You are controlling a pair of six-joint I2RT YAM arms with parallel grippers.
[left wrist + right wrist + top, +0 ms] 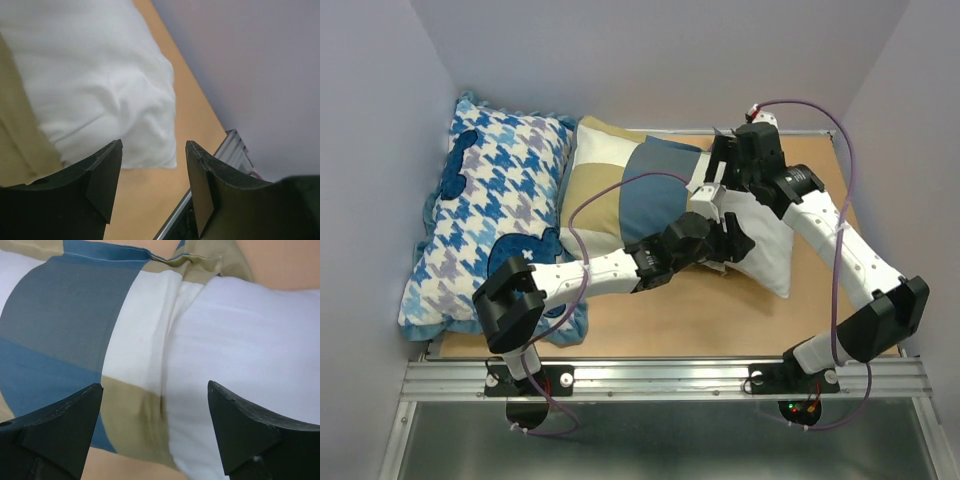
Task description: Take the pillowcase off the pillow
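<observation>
Pillowcase (60, 315) covers half the pillow (260, 340) — right gripper (155, 387), wide open and empty, should pinch its edge; left gripper (154, 145), open too, should pin bare pillow.

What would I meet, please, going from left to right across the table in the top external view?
The houndstooth cushion → the pillowcase, still covering the left part of its filling → the bare white end of the pillow sticking out on the right.
</observation>
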